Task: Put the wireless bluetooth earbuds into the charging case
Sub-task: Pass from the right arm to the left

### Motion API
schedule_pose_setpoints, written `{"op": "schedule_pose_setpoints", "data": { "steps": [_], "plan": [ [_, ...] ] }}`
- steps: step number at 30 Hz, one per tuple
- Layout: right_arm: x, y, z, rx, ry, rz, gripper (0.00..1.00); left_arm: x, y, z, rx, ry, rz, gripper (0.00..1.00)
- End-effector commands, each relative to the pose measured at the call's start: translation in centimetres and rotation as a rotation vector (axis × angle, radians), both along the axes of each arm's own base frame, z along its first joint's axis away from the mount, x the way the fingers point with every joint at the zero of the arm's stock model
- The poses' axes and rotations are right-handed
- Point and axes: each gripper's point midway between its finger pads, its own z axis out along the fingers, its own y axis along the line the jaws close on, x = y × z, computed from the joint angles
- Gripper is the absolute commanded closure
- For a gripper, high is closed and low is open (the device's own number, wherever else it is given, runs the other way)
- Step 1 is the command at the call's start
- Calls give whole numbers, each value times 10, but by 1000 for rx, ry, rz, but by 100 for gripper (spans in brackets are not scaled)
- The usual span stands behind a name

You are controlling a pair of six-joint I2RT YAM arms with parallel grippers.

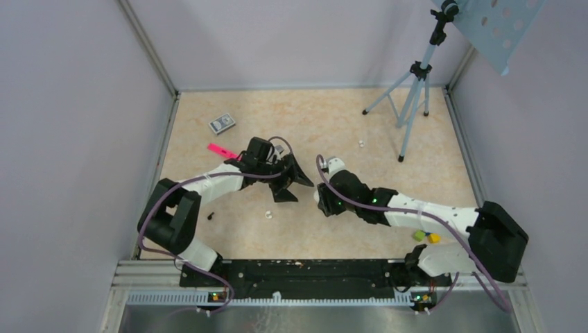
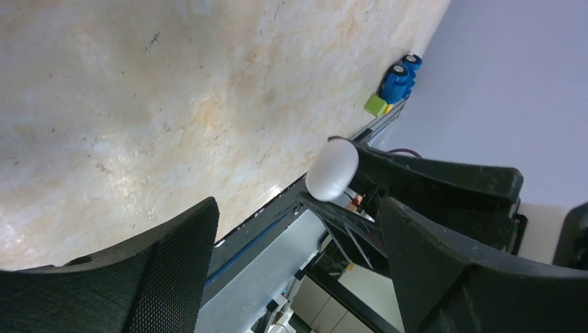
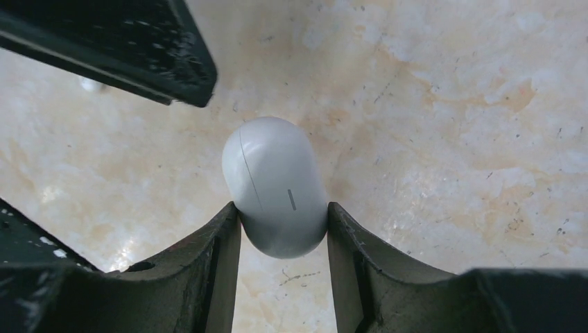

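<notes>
Charging case (image 3: 277, 184): white, pill-shaped, closed along the lid seam; clamped at its lower end by right hand (image 3: 284, 232), over the surface (image 3: 451, 104); touching it or lifted, cannot tell. Left hand (image 2: 298, 218): spread wide, holding nothing, facing the case. Earbuds: two tiny white bits, both loose on the surface; first earbud (image 1: 268, 214) near the left hand, second earbud (image 1: 361, 143) well apart, toward the tripod (image 1: 414, 97). Progress, as judged: early. Done: case secured. Left: opening the lid, collecting each earbud, seating both inside.
</notes>
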Motion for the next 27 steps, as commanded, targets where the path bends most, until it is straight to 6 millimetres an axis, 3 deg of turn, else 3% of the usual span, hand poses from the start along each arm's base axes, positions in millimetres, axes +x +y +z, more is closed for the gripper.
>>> {"op": "schedule_pose_setpoints", "data": {
  "steps": [1, 11, 21, 27],
  "plan": [
    [2, 11, 28, 125, -59, -4, 70, 10, -13, 16, -81, -89, -24, 10],
    [0, 15, 43, 204, -65, -22, 70, -5, -23, 37, -191, -274, -175, 17],
    [-3, 26, 52, 283, -38, -16, 69, -22, -19, 38, -231, -355, -288, 18],
    [-1, 29, 55, 283, -36, -21, 69, -20, -26, 37, -258, -338, -313, 27]
  ]
}}
